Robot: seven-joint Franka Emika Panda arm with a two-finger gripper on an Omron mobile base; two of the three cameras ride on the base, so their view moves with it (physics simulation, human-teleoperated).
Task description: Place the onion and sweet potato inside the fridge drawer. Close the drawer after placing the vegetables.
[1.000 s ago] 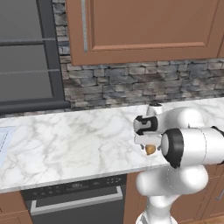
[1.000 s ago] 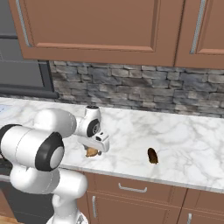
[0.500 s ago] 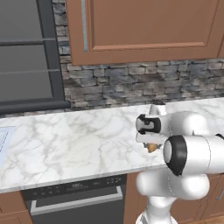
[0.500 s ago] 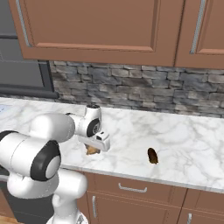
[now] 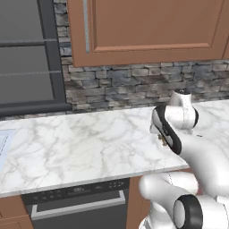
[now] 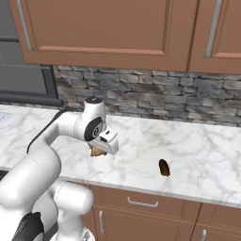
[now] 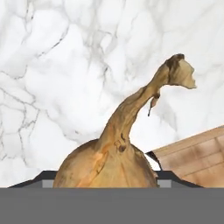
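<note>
Looking through the hand view, I see the onion [image 7: 107, 164] sitting between the two dark fingertips [image 7: 43, 177], its curved stalk rising up across the marble. The bulb fills the gap between the tips, so the hand reads to me as clamped on the onion.

From the right base view, the hand [image 6: 100, 149] hangs low over the front part of the table [image 6: 197, 141], pointing down, with the onion [image 6: 97, 151] showing as a golden-brown bit just under the white wrist block. I cannot tell from this angle whether the bulb touches the marble or sits just above it. The sweet potato [image 6: 164, 167] lies on the table well to the right of the hand, near the front edge, dark and oval, apart from everything else.

From the left base view, the arm bends over the right end of the table [image 5: 80, 143], and the hand [image 5: 163, 140] is mostly hidden behind the forearm; a small brown speck of the onion [image 5: 163, 142] shows beside it.

Behind the table runs a stone backsplash [image 6: 155, 96], with brown wall cabinets [image 6: 103, 28] above it. Below the table front are brown drawers [image 6: 141, 203] with silver bar handles. In the left base view an oven [image 5: 76, 205] with a dark control strip sits under the table, and a dark framed panel [image 5: 27, 58] stands to the left of the backsplash.
</note>
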